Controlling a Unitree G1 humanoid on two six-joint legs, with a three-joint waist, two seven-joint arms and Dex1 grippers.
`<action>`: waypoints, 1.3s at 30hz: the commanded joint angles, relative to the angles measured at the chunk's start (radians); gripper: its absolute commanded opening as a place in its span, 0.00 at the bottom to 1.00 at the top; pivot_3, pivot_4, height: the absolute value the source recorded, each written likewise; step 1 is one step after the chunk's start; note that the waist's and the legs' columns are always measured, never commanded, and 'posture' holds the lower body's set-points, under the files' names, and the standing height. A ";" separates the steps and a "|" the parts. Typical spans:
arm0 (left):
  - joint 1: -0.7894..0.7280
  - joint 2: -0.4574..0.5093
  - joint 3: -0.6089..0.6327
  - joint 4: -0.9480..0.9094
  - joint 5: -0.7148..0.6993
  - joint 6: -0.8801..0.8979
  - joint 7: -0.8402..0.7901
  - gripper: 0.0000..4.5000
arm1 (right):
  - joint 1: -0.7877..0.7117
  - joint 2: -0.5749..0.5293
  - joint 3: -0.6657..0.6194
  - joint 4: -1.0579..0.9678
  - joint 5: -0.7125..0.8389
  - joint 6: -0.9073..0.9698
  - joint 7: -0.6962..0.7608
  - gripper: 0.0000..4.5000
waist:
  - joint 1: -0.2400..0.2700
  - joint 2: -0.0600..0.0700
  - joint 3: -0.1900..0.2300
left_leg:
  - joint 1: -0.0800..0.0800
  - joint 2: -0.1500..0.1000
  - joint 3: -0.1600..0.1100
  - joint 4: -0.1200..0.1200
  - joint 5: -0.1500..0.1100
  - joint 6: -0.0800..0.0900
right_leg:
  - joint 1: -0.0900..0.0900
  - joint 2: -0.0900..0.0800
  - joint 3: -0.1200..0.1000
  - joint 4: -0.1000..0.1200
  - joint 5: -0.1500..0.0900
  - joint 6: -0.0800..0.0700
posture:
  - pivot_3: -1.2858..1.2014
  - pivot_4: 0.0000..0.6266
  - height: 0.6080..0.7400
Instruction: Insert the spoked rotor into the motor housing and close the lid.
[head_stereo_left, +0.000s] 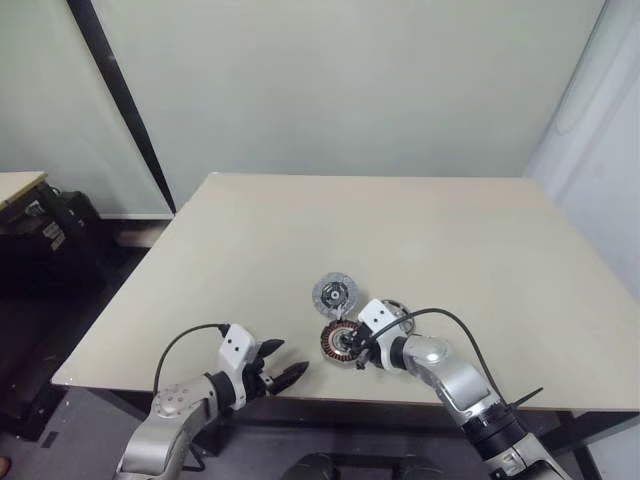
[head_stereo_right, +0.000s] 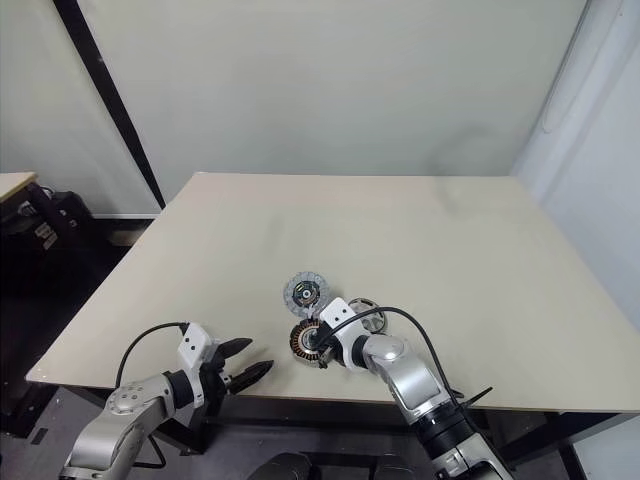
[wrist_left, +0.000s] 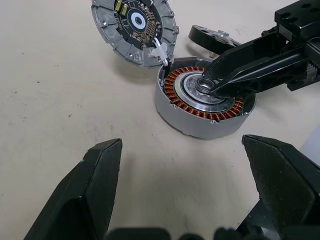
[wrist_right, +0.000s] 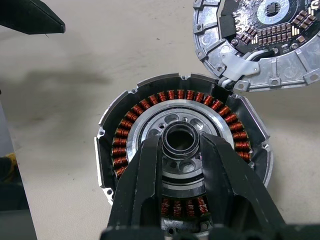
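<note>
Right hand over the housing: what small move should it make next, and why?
Probably open and lift clear. The right hand pinches a small dark ring at the centre of the motor housing, blocking it, while the spoked rotor lies on the table behind.

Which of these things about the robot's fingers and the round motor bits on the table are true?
1. The left fingers are spread wide and hold nothing. True.
2. The black-rimmed wheel with shiny silver spokes already sits inside the round housing with copper-brown windings. False: it lies on the beige table next to the housing.
3. The right fingers pinch a small dark ring at the housing's silvery centre. True.
4. The round grey lid covers the housing. False: it lies beside the open housing, with its circuit-board face up.
</note>
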 joint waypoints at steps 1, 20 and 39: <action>-0.010 -0.001 0.003 -0.041 0.001 -0.019 0.003 0.92 | 0.000 -0.001 -0.004 -0.017 0.007 0.011 0.015 0.39 | 0.000 0.000 0.000 | 0.000 0.000 0.000 0.000 0.000 0.000 | 0.000 0.000 0.000 0.000 0.000 0.000 | 0.52 0.00 1.00; -0.019 -0.008 0.000 -0.029 0.005 -0.023 0.002 0.92 | -0.002 0.020 -0.028 -0.107 0.049 0.088 0.005 0.18 | 0.000 0.000 0.000 | 0.000 0.000 0.000 0.000 0.000 -0.001 | 0.000 0.000 0.000 0.000 0.000 0.000 | 0.52 0.00 1.00; 0.001 -0.002 0.004 -0.047 0.003 -0.018 0.002 0.92 | -0.038 0.033 0.013 -0.076 -0.053 0.104 -0.090 0.00 | 0.000 0.000 0.000 | 0.000 0.000 0.000 0.000 0.000 -0.001 | -0.001 0.000 0.000 0.000 0.000 0.000 | 0.52 0.00 1.00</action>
